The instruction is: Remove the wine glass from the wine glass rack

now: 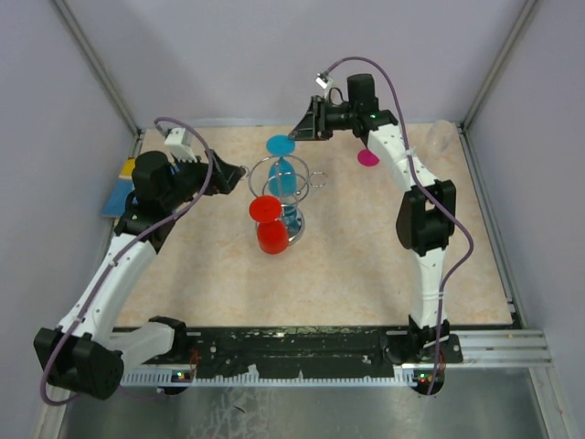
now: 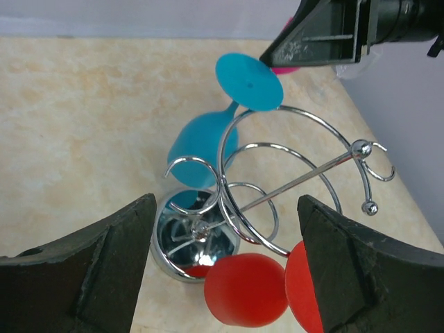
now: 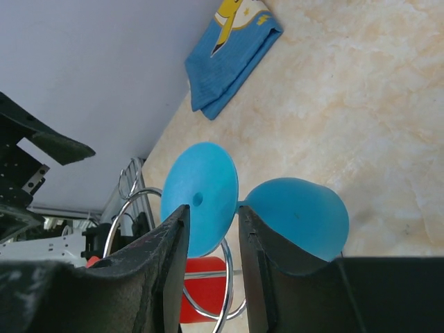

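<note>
The chrome wine glass rack (image 1: 309, 176) stands mid-table on its round base (image 2: 182, 243). A blue wine glass (image 1: 283, 180) hangs upside down on its far side, foot (image 1: 280, 144) up. A red wine glass (image 1: 271, 238) hangs on the near side. My right gripper (image 1: 297, 135) is at the blue foot's edge. In the right wrist view its narrowly parted fingers (image 3: 213, 208) straddle the blue foot (image 3: 201, 187), with the bowl (image 3: 298, 215) to the right. My left gripper (image 1: 236, 172) is wide open just left of the rack, with the rack and the red glass (image 2: 246, 288) beyond its empty fingers (image 2: 225, 201).
A folded blue cloth (image 1: 119, 187) lies at the table's left edge and also shows in the right wrist view (image 3: 232, 52). A pink round thing (image 1: 367, 157) lies under the right arm. A clear glass (image 1: 439, 135) stands in the far right corner. Walls close in on three sides.
</note>
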